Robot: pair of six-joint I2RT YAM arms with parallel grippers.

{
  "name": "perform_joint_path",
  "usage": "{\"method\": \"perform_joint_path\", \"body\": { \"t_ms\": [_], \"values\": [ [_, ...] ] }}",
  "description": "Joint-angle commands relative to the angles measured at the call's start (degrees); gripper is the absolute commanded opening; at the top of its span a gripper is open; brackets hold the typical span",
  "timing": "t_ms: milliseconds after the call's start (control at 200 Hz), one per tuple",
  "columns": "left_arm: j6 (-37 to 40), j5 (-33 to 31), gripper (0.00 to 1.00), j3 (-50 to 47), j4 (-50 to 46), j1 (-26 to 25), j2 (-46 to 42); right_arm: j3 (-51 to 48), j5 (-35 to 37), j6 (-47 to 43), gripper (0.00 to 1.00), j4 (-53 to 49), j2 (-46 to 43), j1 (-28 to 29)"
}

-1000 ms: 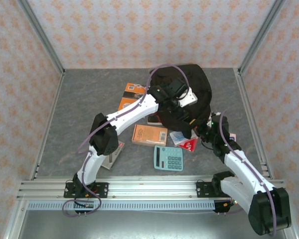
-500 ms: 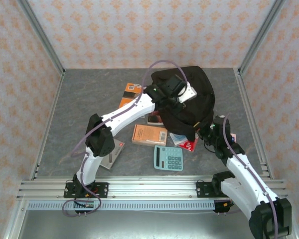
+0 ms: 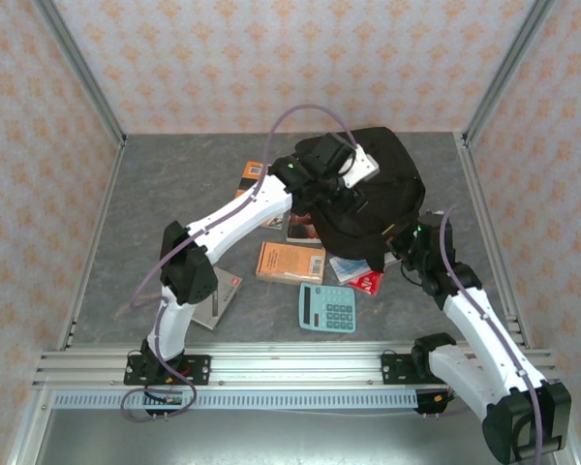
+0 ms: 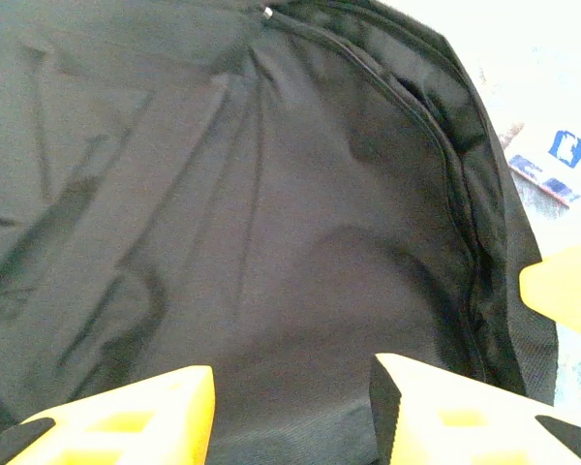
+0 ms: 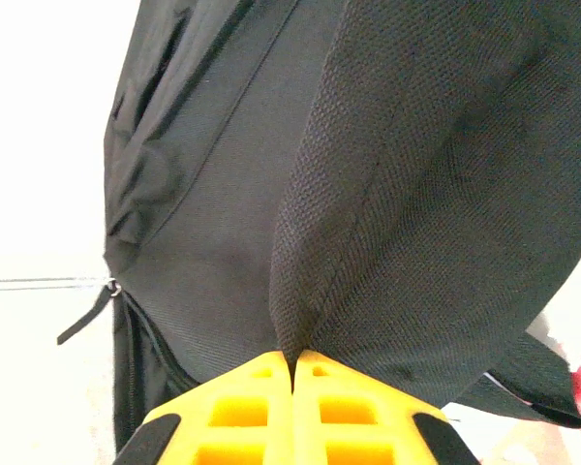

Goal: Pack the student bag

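The student bag (image 3: pixel 395 174), a big black fabric backpack, lies at the back right of the table with its near edge raised. My right gripper (image 3: pixel 400 236) is shut on a fold of the bag's coarse fabric (image 5: pixel 387 194), the fold pinched between its yellow fingertips (image 5: pixel 292 356). My left gripper (image 3: pixel 349 197) reaches over the bag from the left. In the left wrist view it (image 4: pixel 290 383) stands open, its fingers wide apart against smooth black fabric (image 4: pixel 271 194), beside a zipper line (image 4: pixel 445 165).
An orange book (image 3: pixel 290 262), a teal calculator (image 3: pixel 327 307) and red and white packets (image 3: pixel 361 276) lie in front of the bag. More orange books (image 3: pixel 255 177) lie behind the left arm, and a small flat item (image 3: pixel 225 294) by its elbow.
The bag has been pulled slightly up and to the right. Both grippers moved with it, the right one rising toward the back while staying shut on the fabric.
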Motion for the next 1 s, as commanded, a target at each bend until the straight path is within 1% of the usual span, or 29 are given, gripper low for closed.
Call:
{"method": "perform_joint_path", "body": {
  "t_ms": [0, 50, 90, 195, 260, 310, 375, 455, 510, 661, 741, 866, 996],
  "values": [
    [-1.33, 3.34, 0.52, 2.73, -2.69, -0.29, 1.97, -4.05, -4.97, 2.31, 0.0, 13.4, -4.02, -1.0],
    [-2.06, 4.6, 0.56, 3.71, -3.29, -0.31, 3.12, -7.0, -7.42, 2.65, 0.0, 20.06, -5.87, -1.35],
    [-2.53, 5.68, 0.57, 5.14, -4.4, -0.4, 4.34, -9.14, -8.04, 2.82, 0.0, 24.0, -7.43, -1.49],
    [-2.57, 8.27, 0.64, 7.89, -7.3, -0.48, 7.05, -14.39, -5.31, 3.06, 0.0, 30.87, -12.64, -1.56],
    [-2.0, 8.44, 0.7, 7.77, -7.86, -0.78, 7.84, -16.86, -2.38, 2.72, 0.0, 30.05, -16.15, -1.56],
    [-1.42, 8.21, 0.72, 7.42, -8.42, -1.16, 8.39, -18.04, -0.63, 2.34, 0.0, 27.41, -18.17, -1.52],
    [-0.67, 7.19, 0.73, 7.29, -9.3, -1.76, 9.35, -18.17, 0.9, 1.36, 0.0, 21.39, -19.23, -1.5],
    [0.52, 4.16, 0.75, 6.58, -9.94, -2.61, 10.33, -18.09, 2.22, 0.58, 0.0, 14.59, -17.29, -1.56],
    [1.2, 1.86, 0.76, 5.77, -9.71, -3.09, 10.71, -18.01, 2.74, 0.45, 0.0, 11.23, -14.46, -1.51],
    [1.73, -0.54, 0.79, 4.86, -9.49, -3.73, 11.43, -17.16, 2.54, 1.77, 0.0, 7.63, -4.28, -1.49],
    [2.34, -2.61, 0.8, 4.17, -9.23, -4.17, 11.46, -15.68, 4.73, 2.98, 0.0, 3.84, 0.34, -1.52],
    [2.82, -3.91, 0.8, 3.59, -9.1, -4.53, 11.63, -15.44, 5.79, 4.51, 0.0, 3.05, 4.24, -1.51],
    [4.71, -5.68, 0.81, 2.6, -9.07, -5.13, 11.81, -16.82, 4.89, 4.98, 0.0, 5.22, 4.43, -1.56]
  ]
}}
